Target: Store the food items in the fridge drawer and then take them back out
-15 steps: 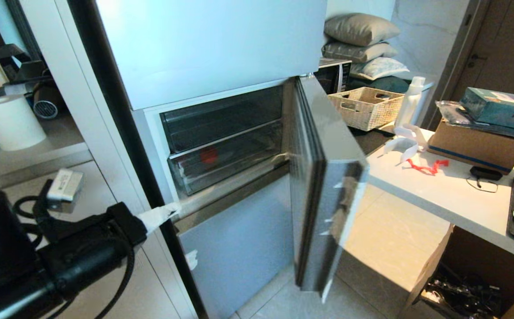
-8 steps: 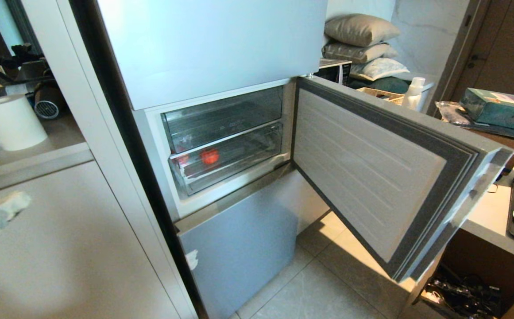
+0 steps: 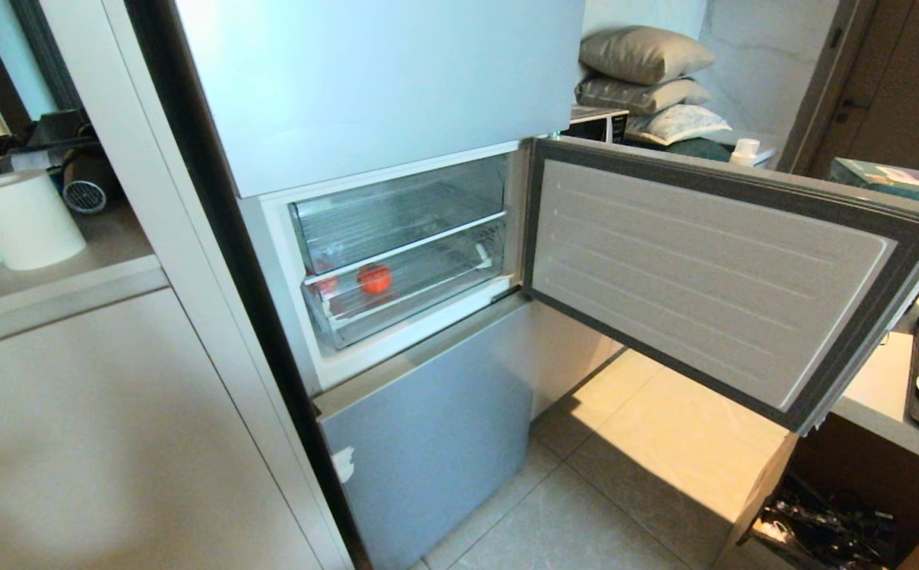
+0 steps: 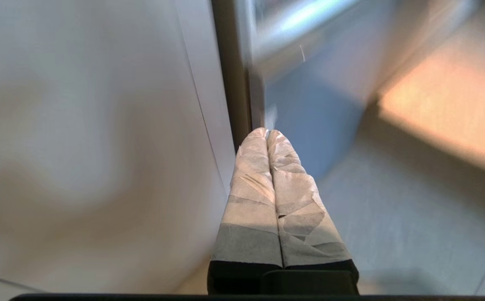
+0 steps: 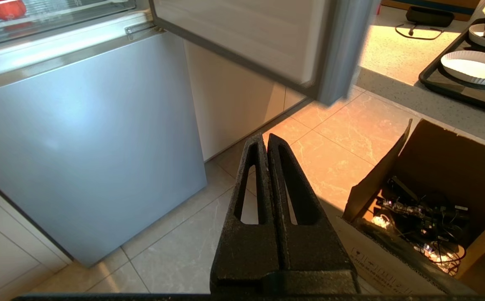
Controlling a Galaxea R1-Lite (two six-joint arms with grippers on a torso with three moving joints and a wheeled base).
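Round red apple [image 3: 374, 279] sat in clear fridge drawer [image 3: 396, 305], well apart from clenched, empty left gripper [image 4: 266, 133] and right gripper [image 5: 264, 139].

We see the open fridge door [image 3: 704, 277] cut off at the right edge, hiding most of the counter [image 3: 879, 388]; a second red item [image 3: 326, 283] stays too blurred to name.
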